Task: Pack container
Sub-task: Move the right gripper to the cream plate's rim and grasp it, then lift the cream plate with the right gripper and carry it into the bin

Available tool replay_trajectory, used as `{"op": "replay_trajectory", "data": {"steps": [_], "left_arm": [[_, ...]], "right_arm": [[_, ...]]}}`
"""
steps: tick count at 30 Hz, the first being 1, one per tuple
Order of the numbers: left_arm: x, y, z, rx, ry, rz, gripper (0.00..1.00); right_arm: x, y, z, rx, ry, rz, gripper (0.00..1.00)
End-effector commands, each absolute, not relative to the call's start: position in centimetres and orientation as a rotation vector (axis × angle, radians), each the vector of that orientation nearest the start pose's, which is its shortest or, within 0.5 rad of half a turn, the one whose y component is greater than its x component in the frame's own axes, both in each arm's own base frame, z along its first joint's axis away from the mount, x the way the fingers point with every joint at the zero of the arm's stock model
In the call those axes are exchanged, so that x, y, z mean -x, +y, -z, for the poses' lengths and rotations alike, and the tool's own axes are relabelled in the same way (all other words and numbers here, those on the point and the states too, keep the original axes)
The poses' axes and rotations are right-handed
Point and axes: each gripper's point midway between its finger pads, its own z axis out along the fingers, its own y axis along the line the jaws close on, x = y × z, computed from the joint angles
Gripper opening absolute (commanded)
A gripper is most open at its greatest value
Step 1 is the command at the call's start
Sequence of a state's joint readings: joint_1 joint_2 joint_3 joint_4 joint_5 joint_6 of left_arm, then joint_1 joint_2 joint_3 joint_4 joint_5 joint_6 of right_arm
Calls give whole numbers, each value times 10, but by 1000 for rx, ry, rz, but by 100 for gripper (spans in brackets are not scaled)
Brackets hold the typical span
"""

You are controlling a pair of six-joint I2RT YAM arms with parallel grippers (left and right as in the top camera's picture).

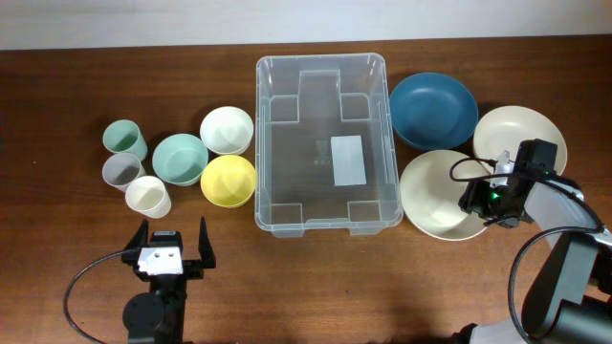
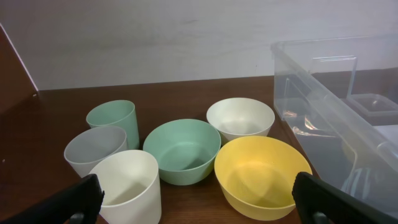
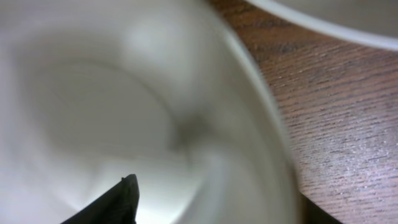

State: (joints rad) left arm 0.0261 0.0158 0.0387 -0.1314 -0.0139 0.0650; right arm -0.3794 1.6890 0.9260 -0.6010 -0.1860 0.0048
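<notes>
The container [image 1: 325,63], a big clear plastic bin with a white label on its base, stands mid-table; its wall [image 2: 323,106] fills the right of the left wrist view. My right gripper [image 1: 488,204] sits over the right rim of a large cream bowl [image 1: 430,196]. In the right wrist view the bowl [image 3: 93,93] is blurred and very close; my gripper [image 3: 217,199] straddles its rim, one finger inside and one outside, with a gap still showing. Open and holding nothing, my left gripper [image 1: 173,232] waits near the front edge, facing the small bowls [image 2: 199,199].
A second cream bowl [image 1: 521,129] and a dark blue bowl [image 1: 432,107] lie right of the bin. On its left are white [image 1: 227,129], green [image 1: 179,158] and yellow [image 1: 228,180] bowls, plus green [image 1: 124,139], grey [image 1: 121,170] and white [image 1: 148,196] cups.
</notes>
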Motion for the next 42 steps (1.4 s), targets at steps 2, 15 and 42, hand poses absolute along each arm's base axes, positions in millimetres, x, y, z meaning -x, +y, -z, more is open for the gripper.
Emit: {"op": "replay_trajectory", "data": {"steps": [2,15,42], "left_arm": [[-244,6,-155,-51,1680,-82,99],[-244,6,-155,-50,1680,-82,99],[-244,6,-155,-51,1680,-82,99]], "right_arm": [[-305,-82,-7,-522,2863,-240,58],[-297,-79,6,-524,2867,-236,4],[-308,-102,-237,-453,2362,35,4]]}}
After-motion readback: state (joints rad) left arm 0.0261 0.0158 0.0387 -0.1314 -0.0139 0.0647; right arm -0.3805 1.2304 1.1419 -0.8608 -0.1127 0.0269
